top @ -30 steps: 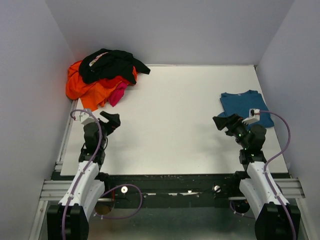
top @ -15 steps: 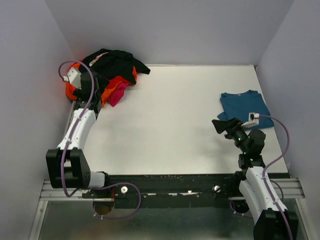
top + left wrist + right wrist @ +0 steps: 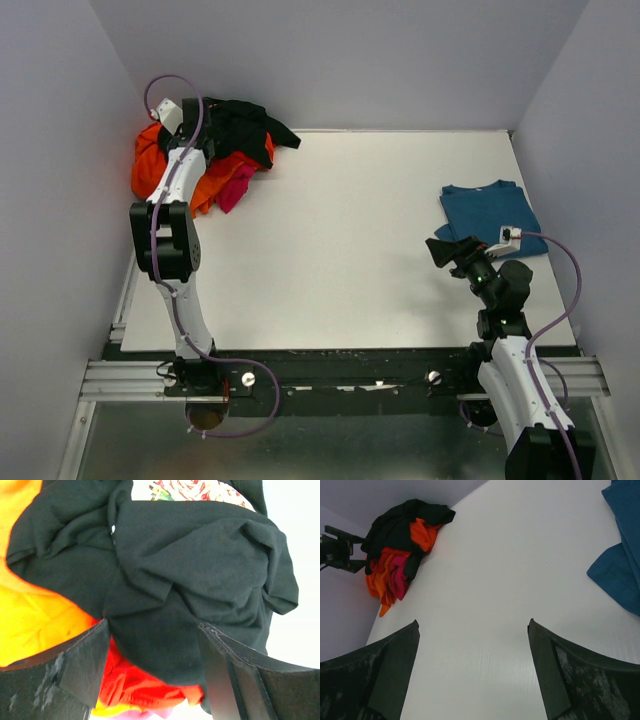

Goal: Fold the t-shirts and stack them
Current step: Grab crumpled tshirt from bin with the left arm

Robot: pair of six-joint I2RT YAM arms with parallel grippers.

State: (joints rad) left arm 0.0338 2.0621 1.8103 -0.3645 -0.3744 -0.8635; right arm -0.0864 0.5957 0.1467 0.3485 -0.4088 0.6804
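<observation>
A crumpled pile of t-shirts lies at the table's far left corner: the black tee (image 3: 243,124) on top, the orange tee (image 3: 150,168) under it and the magenta-pink tee (image 3: 236,185) at the near edge. My left gripper (image 3: 205,132) hovers over the pile, open. In the left wrist view the left gripper (image 3: 155,630) straddles a fold of the black tee (image 3: 200,570), whose print (image 3: 195,490) shows at the top, with the orange tee (image 3: 30,615) beside it. The teal-blue tee (image 3: 490,215) lies folded at the right. My right gripper (image 3: 445,250) is open and empty beside it, over bare table (image 3: 485,580).
Grey walls close the table in at the back and on both sides. The pile (image 3: 400,545) and the teal-blue tee's edge (image 3: 625,565) show in the right wrist view. A metal rail (image 3: 330,375) with the arm bases runs along the near edge.
</observation>
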